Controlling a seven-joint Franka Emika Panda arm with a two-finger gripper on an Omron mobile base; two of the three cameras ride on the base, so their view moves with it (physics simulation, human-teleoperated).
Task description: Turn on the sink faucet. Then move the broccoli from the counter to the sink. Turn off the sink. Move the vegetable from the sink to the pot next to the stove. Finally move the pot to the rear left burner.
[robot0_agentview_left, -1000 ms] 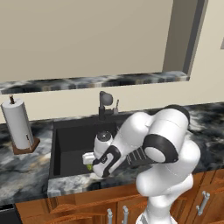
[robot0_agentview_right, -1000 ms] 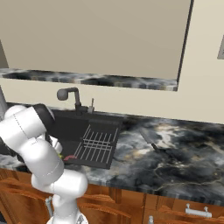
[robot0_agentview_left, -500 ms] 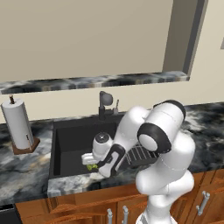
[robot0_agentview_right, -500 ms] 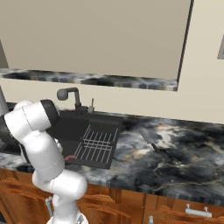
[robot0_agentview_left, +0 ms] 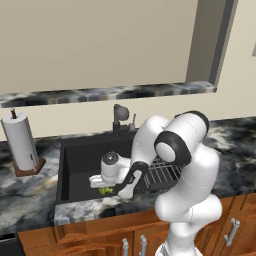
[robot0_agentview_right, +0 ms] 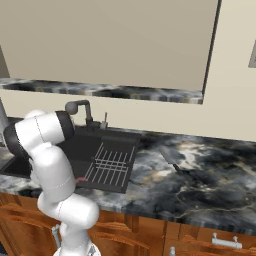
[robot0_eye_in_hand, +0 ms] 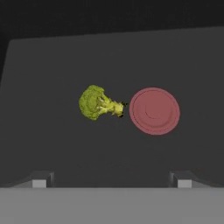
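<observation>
The broccoli [robot0_eye_in_hand: 97, 103] lies on the dark floor of the sink [robot0_agentview_left: 80, 155], its stem pointing at the round red plate [robot0_eye_in_hand: 154, 110] beside it. From the left base view, a bit of the broccoli [robot0_agentview_left: 106, 190] peeks out just under the hand. My gripper [robot0_eye_in_hand: 111, 183] hangs down inside the basin above the broccoli, jaws wide open, with nothing between the fingertips [robot0_eye_in_hand: 40, 182]. The broccoli sits ahead of the fingers, apart from them. The dark faucet [robot0_agentview_left: 119, 117] stands at the back rim of the sink, and the same faucet [robot0_agentview_right: 80, 107] appears behind my arm in the right base view.
A wire drying rack [robot0_agentview_right: 110, 162] lies in the right part of the sink. A paper towel roll [robot0_agentview_left: 21, 145] stands on the marble counter [robot0_agentview_right: 200, 180] left of the basin. The sink walls close in around the hand. Wooden cabinet fronts run below.
The arm has swung a little to the left and the hand has shifted left over the broccoli inside the sink. The jaws stayed open and the broccoli has not moved.
</observation>
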